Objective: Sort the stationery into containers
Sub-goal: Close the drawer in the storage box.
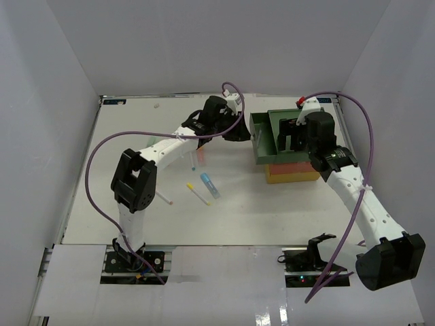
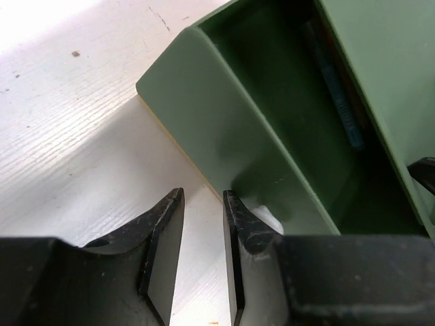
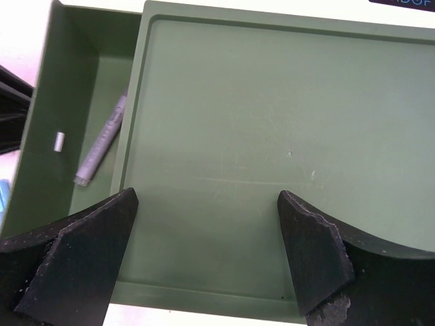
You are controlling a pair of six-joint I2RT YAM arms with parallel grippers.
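The containers (image 1: 292, 170) form one stack: green on top, red-orange in the middle, yellow at the bottom. The green drawer (image 1: 262, 139) is pulled out to the left, with one pen (image 3: 102, 142) lying in it (image 2: 336, 95). My left gripper (image 2: 202, 197) hovers at the drawer's outer front wall (image 2: 204, 115), open by a narrow gap, only table showing between the fingers. A small white bit (image 2: 270, 217) shows beside its right finger. My right gripper (image 3: 207, 204) is open wide over the green lid (image 3: 272, 136). Loose stationery lies on the table: a blue pen (image 1: 209, 185), a yellow stick (image 1: 198, 195).
More sticks lie near the left arm: a white one (image 1: 163, 198) and two by the forearm (image 1: 197, 159). White walls close in the table (image 1: 136, 224) on three sides. Purple cables loop over both arms.
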